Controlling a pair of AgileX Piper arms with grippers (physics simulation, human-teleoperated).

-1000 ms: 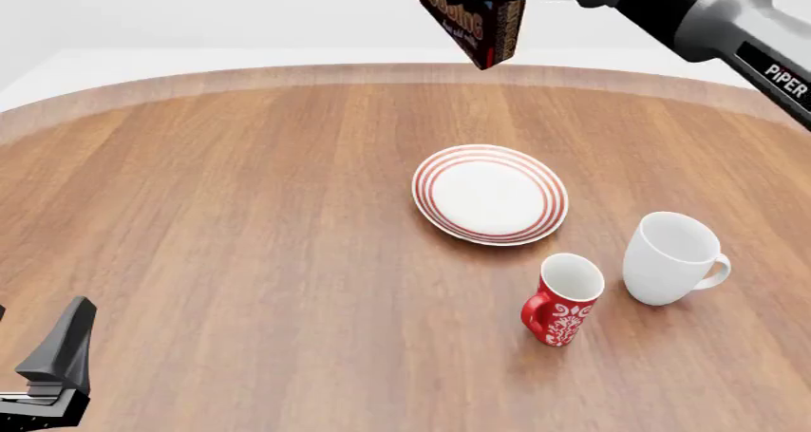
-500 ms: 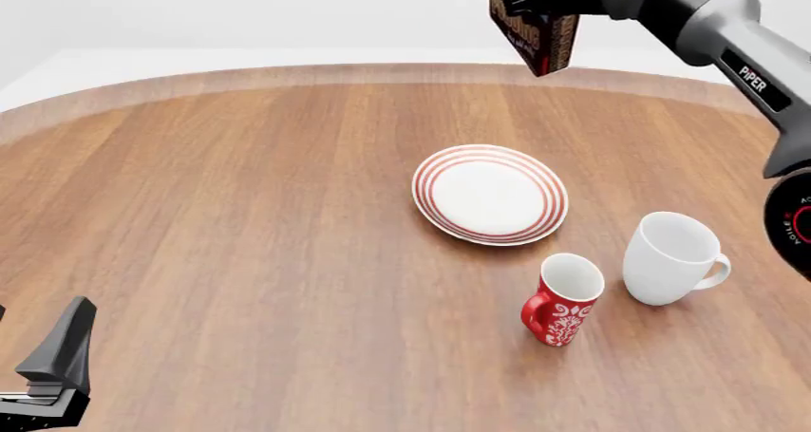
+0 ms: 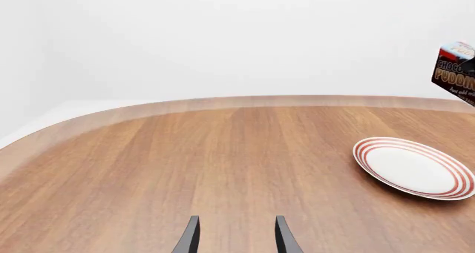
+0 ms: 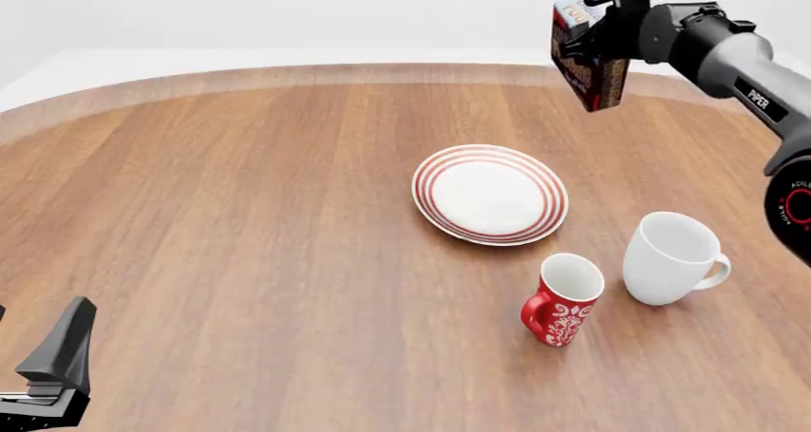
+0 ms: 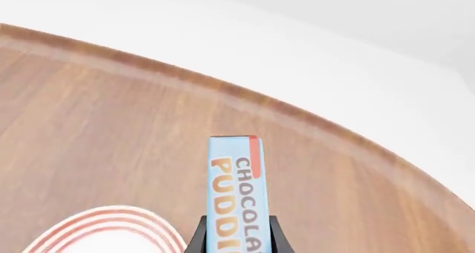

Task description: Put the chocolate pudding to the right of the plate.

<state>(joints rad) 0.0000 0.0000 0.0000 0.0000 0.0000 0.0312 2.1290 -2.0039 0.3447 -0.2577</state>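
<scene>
The chocolate pudding (image 4: 586, 64) is a small carton with dark brown sides, held in the air above the table's far right part. My right gripper (image 4: 598, 28) is shut on it. The right wrist view shows its light blue top with orange letters (image 5: 236, 186) between the two fingers (image 5: 199, 236). The plate (image 4: 489, 194), white with red rings, lies near the table's middle, nearer and to the left of the carton. At the near left corner, my left gripper (image 4: 51, 375) stands open and holds nothing. Its wrist view shows the plate (image 3: 412, 167) and the carton (image 3: 454, 72).
A red patterned mug (image 4: 561, 299) and a plain white mug (image 4: 671, 258) stand in front of the plate, to its near right. The round wooden table (image 4: 228, 214) curves away at the far edge, with a pale floor beyond.
My right arm has carried the carton to the right and slightly lower, from above the far edge over the plate's left side to beyond the plate's right side. The left gripper has not moved.
</scene>
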